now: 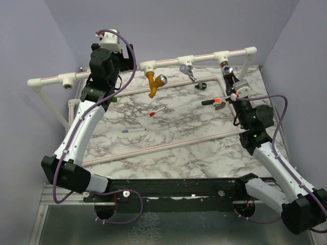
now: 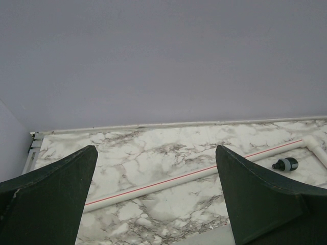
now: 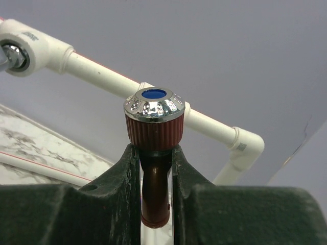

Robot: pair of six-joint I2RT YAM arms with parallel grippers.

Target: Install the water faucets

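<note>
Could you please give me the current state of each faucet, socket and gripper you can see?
Orange faucet: installed, hanging from the pipe.
Silver faucet: installed on the pipe.
Brown faucet: gripped at the pipe's right end; seating unclear.
Left-end socket: empty.
Left gripper: open, holding nothing.
Right gripper: shut on the Brown faucet.

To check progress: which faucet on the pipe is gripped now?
The dark brown faucet, at the rightmost tee: the right gripper is shut on it. The orange faucet and silver-grey faucet are untouched.
</note>
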